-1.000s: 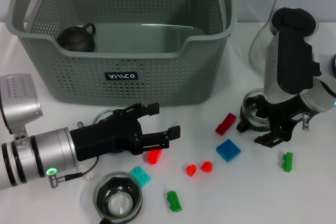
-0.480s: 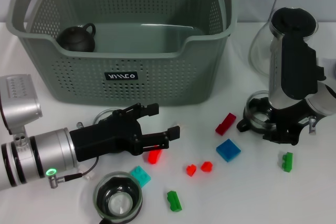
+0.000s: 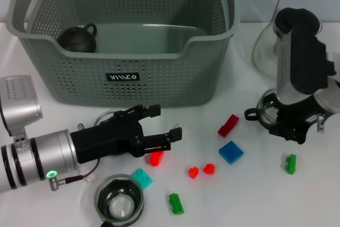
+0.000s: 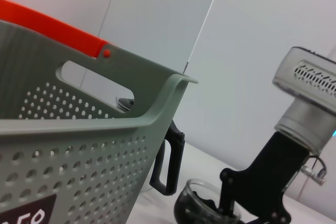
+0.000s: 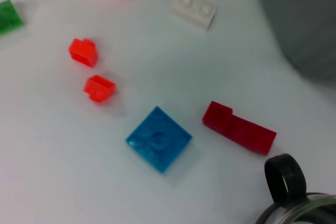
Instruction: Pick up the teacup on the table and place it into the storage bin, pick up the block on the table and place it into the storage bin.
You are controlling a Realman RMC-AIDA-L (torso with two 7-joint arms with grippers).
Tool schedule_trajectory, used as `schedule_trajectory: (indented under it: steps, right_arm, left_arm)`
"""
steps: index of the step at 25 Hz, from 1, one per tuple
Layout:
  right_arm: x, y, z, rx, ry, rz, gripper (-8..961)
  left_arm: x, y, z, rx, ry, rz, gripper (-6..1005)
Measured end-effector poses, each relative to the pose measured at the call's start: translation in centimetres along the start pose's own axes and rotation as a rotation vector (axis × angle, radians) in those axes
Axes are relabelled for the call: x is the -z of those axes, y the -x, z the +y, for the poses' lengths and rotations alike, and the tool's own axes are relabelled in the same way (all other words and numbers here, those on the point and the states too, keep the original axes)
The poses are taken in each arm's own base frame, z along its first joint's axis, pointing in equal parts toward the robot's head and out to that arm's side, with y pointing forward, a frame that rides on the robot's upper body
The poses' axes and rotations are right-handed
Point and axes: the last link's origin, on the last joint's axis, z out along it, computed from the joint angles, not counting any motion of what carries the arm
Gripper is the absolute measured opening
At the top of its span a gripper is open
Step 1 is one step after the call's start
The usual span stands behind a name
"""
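The grey-green storage bin [image 3: 159,73] stands at the back, a dark teapot [image 3: 77,38] inside it; its wall also shows in the left wrist view [image 4: 79,156]. My right gripper [image 3: 285,127] is shut on a glass teacup [image 3: 267,111] with a black handle, right of the bin. The right wrist view shows that cup's handle [image 5: 284,177]. My left gripper [image 3: 166,123] is open just above a red block [image 3: 156,158]. A second glass teacup [image 3: 119,203] stands at the front edge. A blue block [image 3: 231,151] and a dark red block [image 3: 228,125] lie between the arms.
A glass pitcher [image 3: 264,46] stands behind my right arm. Small red blocks [image 3: 209,168], green blocks [image 3: 176,203] and a cyan block [image 3: 141,178] are scattered at the front. A white block [image 5: 193,10] shows in the right wrist view.
My right gripper has shifted to the right, and the glass teacup has moved with it. The left arm has not moved.
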Motion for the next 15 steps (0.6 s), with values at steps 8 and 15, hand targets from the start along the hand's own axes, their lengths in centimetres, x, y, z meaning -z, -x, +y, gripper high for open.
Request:
schedule_trajectory:
  steps: [8, 15]
  right_arm:
    - [6.7, 1.8, 2.9, 0.028, 0.125, -0.027, 57]
    - [14.0, 5.7, 3.8, 0.105, 0.066, -0.309, 57]
  left_arm:
    - [0.2, -0.1, -0.2, 0.002, -0.012, 0.009, 931]
    - [0.2, -0.1, -0.2, 0.004, -0.017, 0.013, 931]
